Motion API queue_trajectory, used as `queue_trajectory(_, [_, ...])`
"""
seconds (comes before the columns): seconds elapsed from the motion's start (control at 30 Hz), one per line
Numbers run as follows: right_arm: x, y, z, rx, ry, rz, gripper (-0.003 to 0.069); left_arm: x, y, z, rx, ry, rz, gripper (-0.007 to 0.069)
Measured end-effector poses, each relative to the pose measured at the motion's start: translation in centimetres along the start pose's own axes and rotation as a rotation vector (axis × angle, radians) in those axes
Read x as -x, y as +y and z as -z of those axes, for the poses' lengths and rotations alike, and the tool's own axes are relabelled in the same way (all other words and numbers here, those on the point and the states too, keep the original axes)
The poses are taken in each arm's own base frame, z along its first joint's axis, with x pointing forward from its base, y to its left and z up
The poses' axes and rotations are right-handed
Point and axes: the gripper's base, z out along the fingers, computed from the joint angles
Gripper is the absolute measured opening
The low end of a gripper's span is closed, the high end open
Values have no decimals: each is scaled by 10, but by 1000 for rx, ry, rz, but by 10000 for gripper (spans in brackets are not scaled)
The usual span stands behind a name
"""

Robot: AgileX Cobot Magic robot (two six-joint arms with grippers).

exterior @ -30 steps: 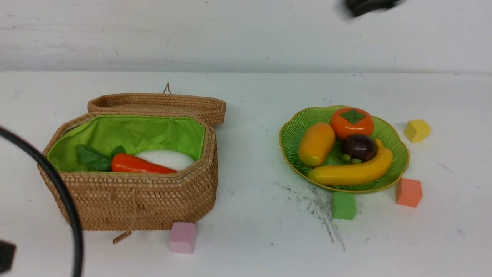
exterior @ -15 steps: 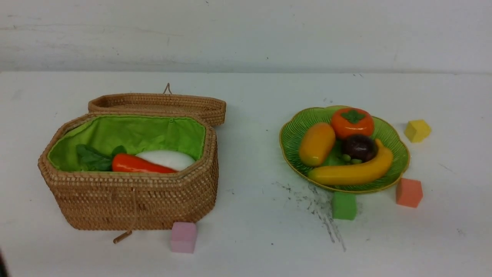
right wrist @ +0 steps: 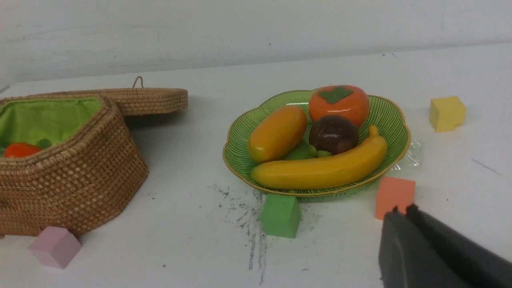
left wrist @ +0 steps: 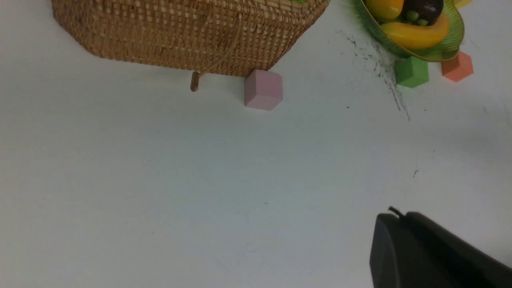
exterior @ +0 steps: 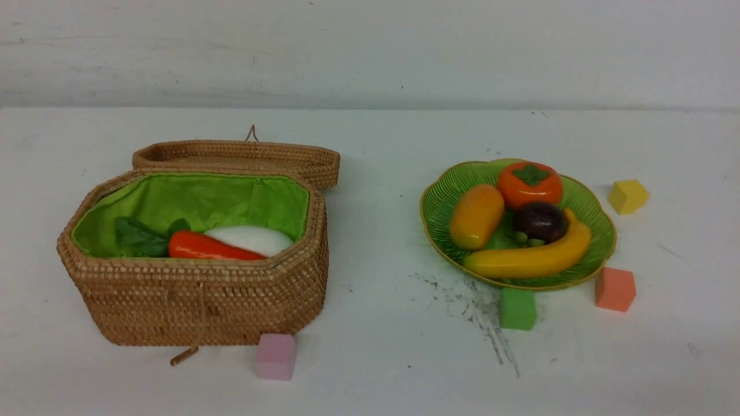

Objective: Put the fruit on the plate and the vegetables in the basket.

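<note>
Front view: no arm or gripper in sight. Basket (exterior: pixel 196 300) open, its lid (exterior: pixel 237 155) laid back behind it, red-orange pepper (exterior: pixel 211 247) and white radish (exterior: pixel 248 238) lying inside, long axes running across the basket; no eggplant visible, perhaps hidden below the rim. Well to the right of the basket, plate (exterior: pixel 589 202) carrying all 4 fruits: persimmon (exterior: pixel 529 184), mango (exterior: pixel 477 215), mangosteen (exterior: pixel 540 221) and banana (exterior: pixel 529 258), the banana stretched along the plate's near edge. 4 foam cubes loose on the table, pink cube (exterior: pixel 275 356) just in front of the basket. Left wrist view: left gripper (left wrist: pixel 424 252) closed and empty, high over bare table, well back from the basket (left wrist: pixel 180 36), pink cube (left wrist: pixel 263 89) between the two. Right wrist view: right gripper (right wrist: pixel 432 252) closed and empty, hanging high, well away from the orange cube (right wrist: pixel 394 196) in front of the plate (right wrist: pixel 394 120), banana (right wrist: pixel 320 170) lying crosswise to its line of approach. Judged from this layout, sorting looks complete, nothing left to reach for; right arm nearer the plate, left nearer the basket.
</note>
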Motion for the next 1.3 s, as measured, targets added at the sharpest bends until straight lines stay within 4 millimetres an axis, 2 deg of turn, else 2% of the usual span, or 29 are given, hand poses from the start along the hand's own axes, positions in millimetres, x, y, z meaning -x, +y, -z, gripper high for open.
queue_trajectory(0.43, [0, 0, 0, -1, -1, 0, -4, -1, 0, -2, 2, 3, 1, -13])
queue_trajectory(0.67, [0, 0, 0, -1, -3, -1, 1, -17, 10, -5, -7, 10, 7, -13])
queue_trajectory(0.77, [0, 0, 0, -1, -3, -1, 3, -31, 23, -3, 7, -100, -28, -11])
queue_trajectory(0.83, [0, 0, 0, -1, -3, -1, 3, -39, 34, -6, 42, -268, -99, -9])
queue_trajectory(0.93, [0, 0, 0, -1, -2, -1, 4, -52, 44, -20, 61, -421, -173, -8])
queue_trajectory(0.97, [0, 0, 0, -1, -3, -1, 6, -58, 48, -29, 51, -532, -207, -6])
queue_trajectory(1.03, [0, 0, 0, -1, -3, -1, 8, -69, 56, -53, 43, -617, -212, -6])
queue_trajectory(1.1, [0, 0, 0, 0, -6, -1, 10, -82, 69, -82, 54, -615, -162, -5])
queue_trajectory(1.13, [0, 0, 0, 0, -5, -1, 10, -81, 69, -82, 55, -623, -161, -5])
queue_trajectory(1.17, [0, 0, 0, -1, -1, -1, 12, -93, 80, -100, 79, -581, -113, -5])
queue_trajectory(1.23, [0, 0, 0, -1, -1, -1, 13, -101, 87, -109, 99, -551, -79, -5])
queue_trajectory(1.3, [0, 0, 0, -2, 2, -1, 15, -118, 99, -126, 148, -445, -15, -3])
